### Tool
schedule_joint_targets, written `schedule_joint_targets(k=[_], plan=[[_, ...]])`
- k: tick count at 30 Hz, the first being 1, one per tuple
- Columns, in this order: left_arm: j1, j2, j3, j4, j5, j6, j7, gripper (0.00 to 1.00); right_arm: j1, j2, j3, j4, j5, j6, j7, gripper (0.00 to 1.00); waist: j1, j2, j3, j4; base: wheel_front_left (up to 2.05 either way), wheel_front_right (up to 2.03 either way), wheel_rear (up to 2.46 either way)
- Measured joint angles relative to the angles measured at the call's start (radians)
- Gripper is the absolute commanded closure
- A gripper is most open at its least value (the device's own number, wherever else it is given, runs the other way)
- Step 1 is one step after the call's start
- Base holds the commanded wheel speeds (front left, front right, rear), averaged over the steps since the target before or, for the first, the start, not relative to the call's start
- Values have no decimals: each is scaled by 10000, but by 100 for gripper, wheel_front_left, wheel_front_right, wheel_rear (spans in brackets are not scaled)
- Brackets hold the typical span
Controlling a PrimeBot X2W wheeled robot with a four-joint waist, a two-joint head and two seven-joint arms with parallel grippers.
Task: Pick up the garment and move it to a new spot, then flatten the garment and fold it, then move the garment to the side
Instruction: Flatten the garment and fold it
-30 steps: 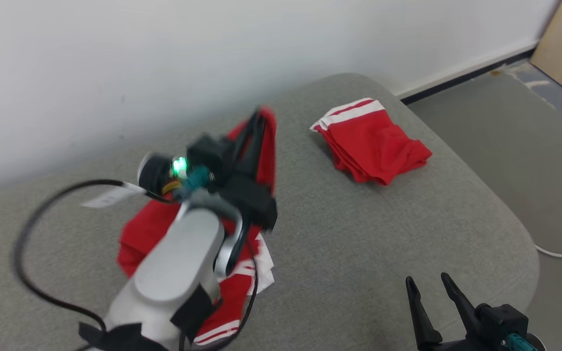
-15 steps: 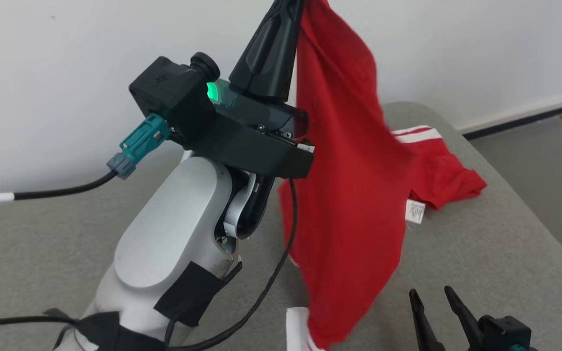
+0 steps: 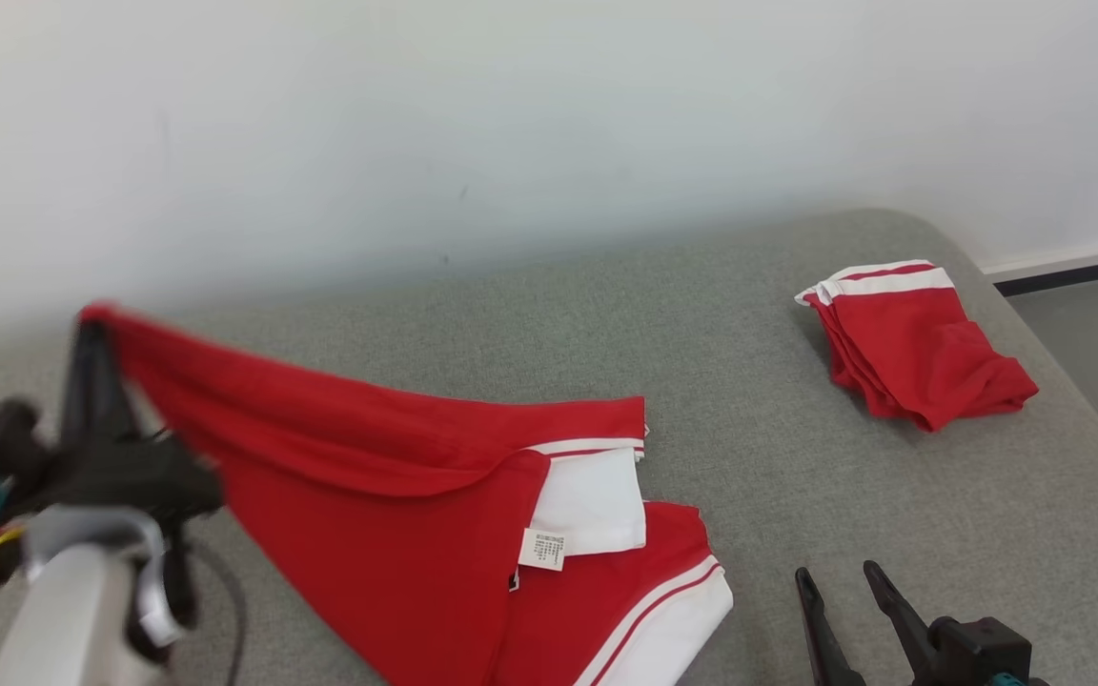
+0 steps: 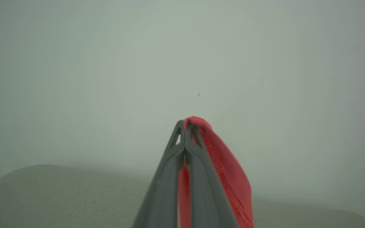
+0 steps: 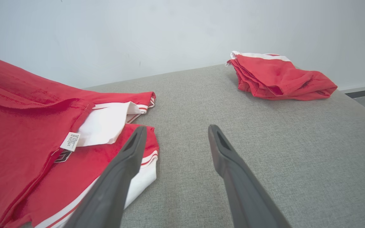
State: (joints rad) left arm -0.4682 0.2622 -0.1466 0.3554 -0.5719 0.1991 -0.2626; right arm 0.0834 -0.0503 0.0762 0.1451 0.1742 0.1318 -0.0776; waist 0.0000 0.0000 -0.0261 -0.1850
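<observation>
- The red cloth garment with white stripes (image 3: 396,514) is spread on the grey cushion (image 3: 721,324), with one corner lifted.
- That corner is pinched by the tightly closed left claw (image 4: 185,126).
- It looks light and floppy; a free hem should be taken next.
- The right claw (image 5: 177,128) is held wide open, empty.
- A folded red pile (image 3: 911,343) is seen well apart.

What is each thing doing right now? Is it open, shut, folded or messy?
left gripper: shut on an edge of the red garment.
right gripper: open, holding nothing.
red garment: unfolded, one end lifted, the rest lying on the grey cushion.
other garment: folded, lying apart on the cushion.
</observation>
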Motion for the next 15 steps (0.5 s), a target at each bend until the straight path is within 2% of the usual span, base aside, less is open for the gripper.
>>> schedule_joint_targets(k=[2, 3, 4, 5, 9, 15], plan=[[434, 96, 725, 399, 144, 268, 0, 100, -1, -4, -23, -38, -44, 0, 65, 0, 0, 0, 86, 6, 0, 0, 0], [633, 136, 936, 667, 226, 407, 0, 92, -3, -2, -21, -58, -77, 0, 75, 0, 0, 0, 120, 5, 0, 0, 0], [841, 113, 1149, 1011, 201, 449, 0, 26, -8, 2, -8, -79, -88, 0, 88, 0, 0, -1, 145, -3, 0, 0, 0], [1070, 75, 1352, 1248, 182, 558, 0, 0, -14, 4, -8, -107, -94, 0, 136, 0, 0, 0, 161, -18, 0, 0, 0], [1628, -82, 2117, 1613, 284, 642, 0, 0, -13, 0, -63, -224, -155, 0, 234, 0, 0, 0, 195, -11, 0, 0, 0], [2266, -694, 2201, 1611, 907, 105, 0, 0, 100, -2, -142, -311, -238, 0, 341, 0, 0, 0, 84, 156, 0, 0, 0]])
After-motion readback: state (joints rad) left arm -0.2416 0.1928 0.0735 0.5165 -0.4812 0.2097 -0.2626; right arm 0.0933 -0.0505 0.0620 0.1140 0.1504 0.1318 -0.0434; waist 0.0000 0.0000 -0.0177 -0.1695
